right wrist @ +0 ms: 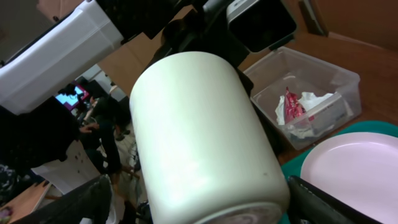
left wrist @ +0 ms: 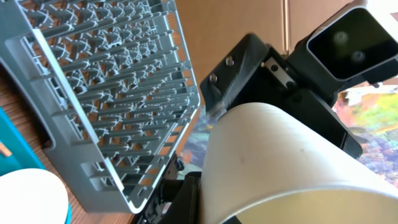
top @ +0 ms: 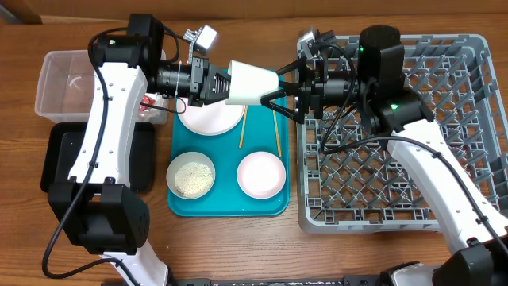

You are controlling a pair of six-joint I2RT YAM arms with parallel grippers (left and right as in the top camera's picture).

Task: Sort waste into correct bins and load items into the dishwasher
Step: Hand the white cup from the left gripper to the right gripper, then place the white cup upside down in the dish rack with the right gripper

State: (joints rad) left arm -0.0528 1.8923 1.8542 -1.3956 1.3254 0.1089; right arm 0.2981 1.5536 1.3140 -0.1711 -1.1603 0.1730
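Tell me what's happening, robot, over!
Left gripper shut on small white cup, mid-air over flat teal tray. Right gripper open, straddling its narrow end. Right arm over grey plastic dish rack.

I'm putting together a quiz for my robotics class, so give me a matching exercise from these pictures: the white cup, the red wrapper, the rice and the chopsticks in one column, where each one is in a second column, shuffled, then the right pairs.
Things
1. white cup
2. red wrapper
3. rice
4. chopsticks

Places
A. in a bowl on the teal tray
B. in the air, between the left claw and the right claw
C. lying flat on the teal tray itself
D. in the clear tub

Pairs: 1-B, 2-D, 3-A, 4-C
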